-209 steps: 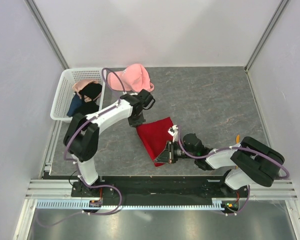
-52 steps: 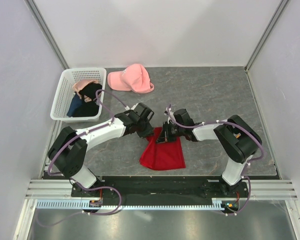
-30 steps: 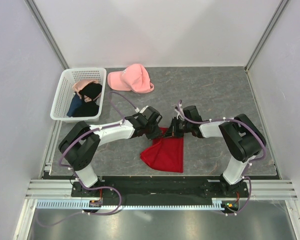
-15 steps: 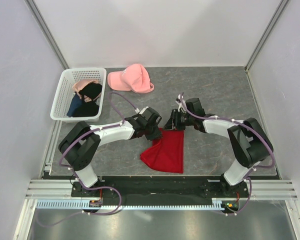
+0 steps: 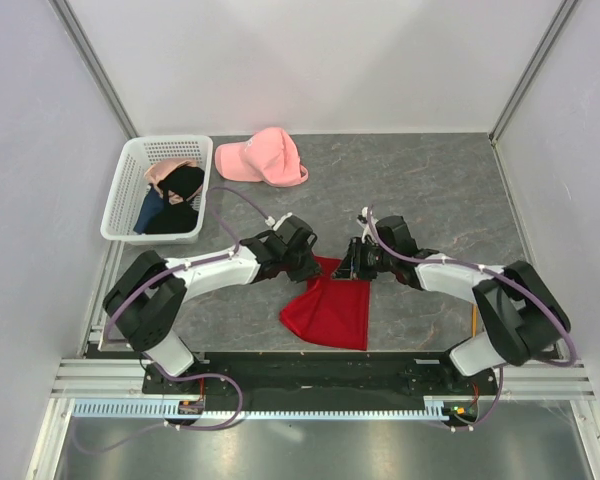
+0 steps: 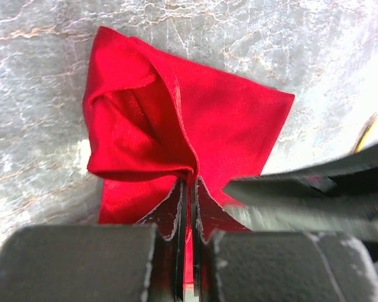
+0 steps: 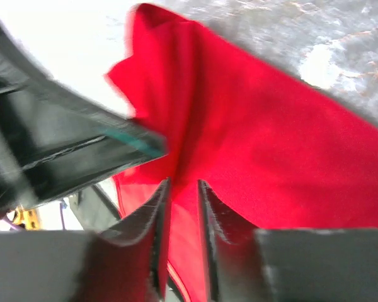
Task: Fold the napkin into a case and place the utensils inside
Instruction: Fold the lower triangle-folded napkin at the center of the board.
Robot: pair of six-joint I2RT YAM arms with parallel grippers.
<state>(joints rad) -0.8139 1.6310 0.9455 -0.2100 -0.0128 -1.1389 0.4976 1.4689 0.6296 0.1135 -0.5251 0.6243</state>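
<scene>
The red napkin (image 5: 330, 308) lies near the table's front, between the two arms, and is bunched at its far left corner. My left gripper (image 5: 313, 264) is shut on that corner. In the left wrist view the cloth (image 6: 227, 126) gathers into a fold where the left gripper (image 6: 190, 184) pinches it. My right gripper (image 5: 353, 268) sits at the far right corner. In the right wrist view its jaws (image 7: 183, 184) stand slightly apart around the cloth (image 7: 290, 157), closing on it. A thin orange utensil (image 5: 474, 318) peeks out beside the right arm.
A white basket (image 5: 123, 196) holding dark garments stands at the back left. A pink cap (image 5: 265, 156) lies beside it. White walls close in both sides and the back. The arms' bases (image 5: 320, 375) sit on a rail at the front edge.
My right gripper has opened and let go of the napkin's far right corner, and its arm has moved toward the back of the table. The left gripper stays shut on its corner.
</scene>
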